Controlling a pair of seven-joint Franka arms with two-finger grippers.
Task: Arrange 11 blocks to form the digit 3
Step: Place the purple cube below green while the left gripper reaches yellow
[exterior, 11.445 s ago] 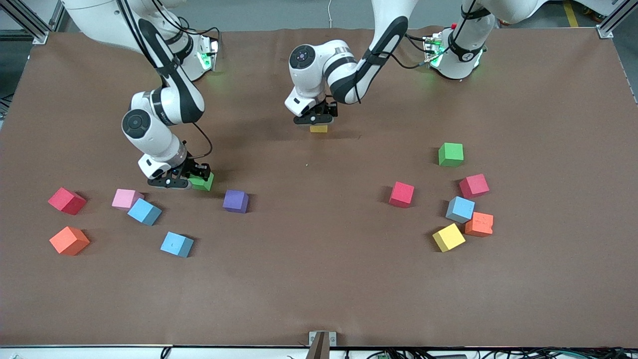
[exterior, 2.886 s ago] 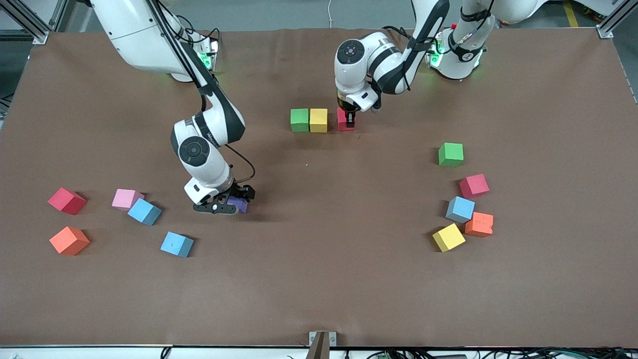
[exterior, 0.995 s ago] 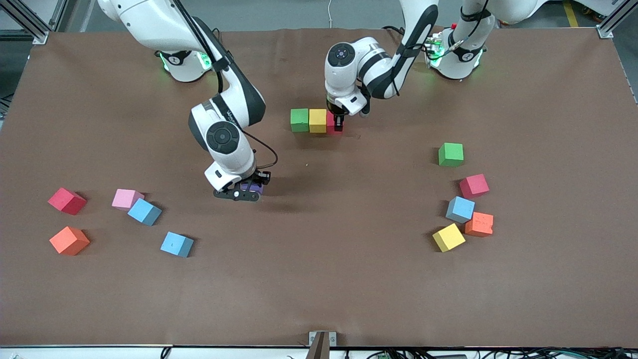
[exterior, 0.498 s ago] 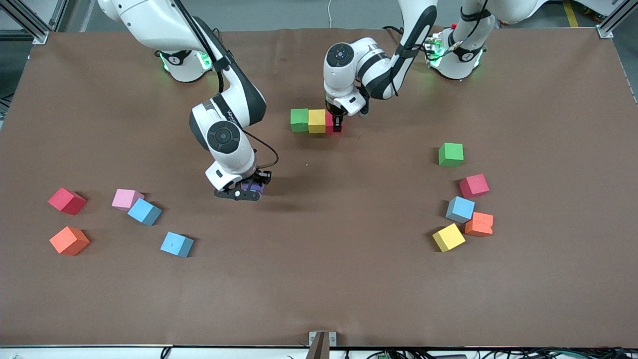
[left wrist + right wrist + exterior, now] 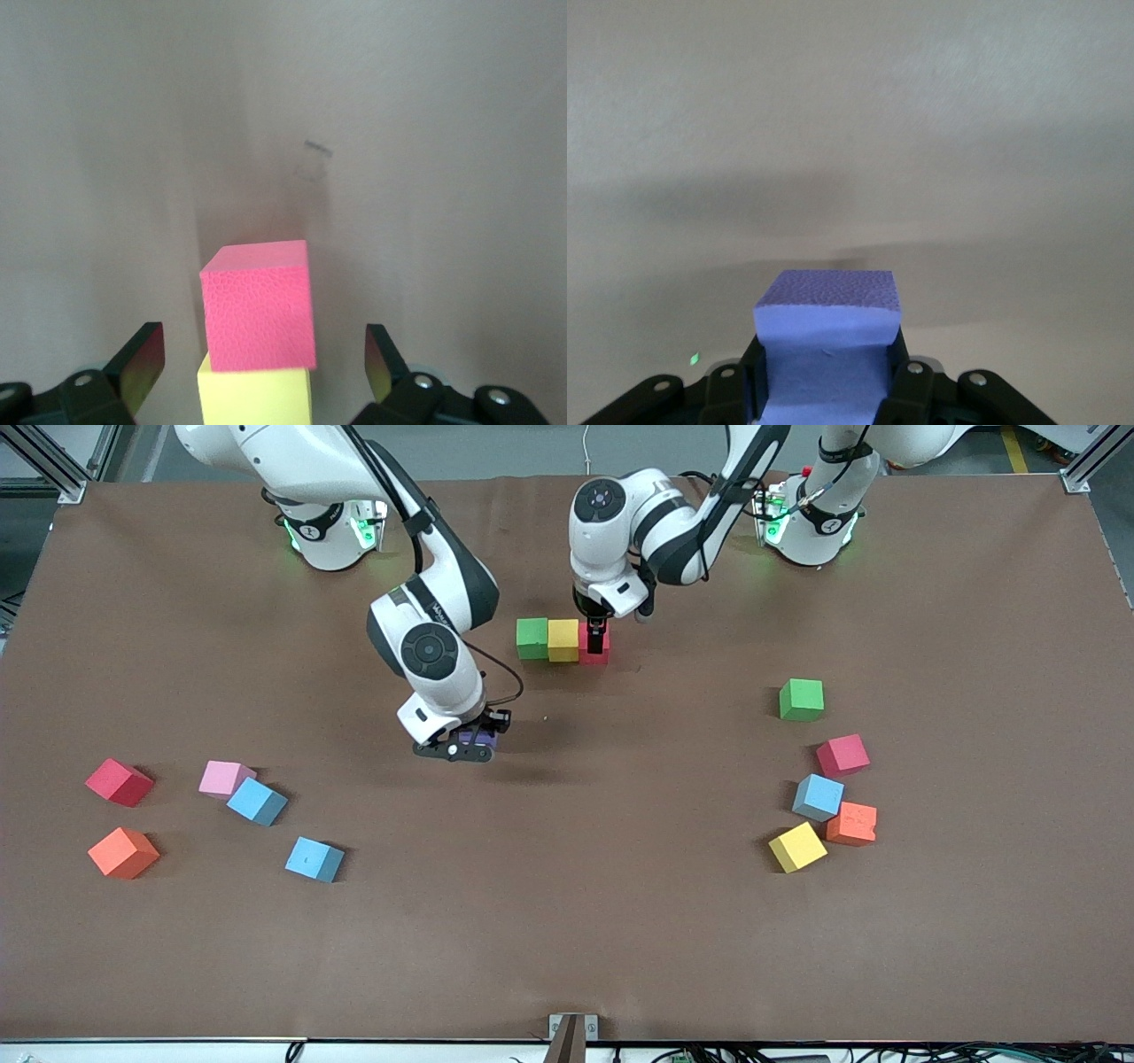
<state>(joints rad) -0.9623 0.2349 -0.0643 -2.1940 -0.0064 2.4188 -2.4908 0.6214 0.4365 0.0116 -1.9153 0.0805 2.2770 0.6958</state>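
Three blocks stand in a touching row: green (image 5: pixel 532 638), yellow (image 5: pixel 563 640) and red (image 5: pixel 594 646). My left gripper (image 5: pixel 596 627) hangs open just above the red block (image 5: pixel 259 304), one finger (image 5: pixel 142 367) on each side and clear of it; the yellow block (image 5: pixel 255 398) touches the red one. My right gripper (image 5: pixel 461 742) is shut on a purple block (image 5: pixel 477 736), lifted over bare table short of the row. In the right wrist view the purple block (image 5: pixel 828 341) fills the space between the fingers of that gripper (image 5: pixel 826 376).
Loose blocks toward the right arm's end: red (image 5: pixel 119 782), pink (image 5: pixel 225 778), two light blue (image 5: pixel 257 802) (image 5: pixel 314 859), orange (image 5: pixel 123 852). Toward the left arm's end: green (image 5: pixel 801 699), red (image 5: pixel 842 755), light blue (image 5: pixel 817 797), orange (image 5: pixel 852 823), yellow (image 5: pixel 797 847).
My left gripper has opened, let go of the red block beside the yellow one and risen a little. My right arm has carried the purple block toward the row.
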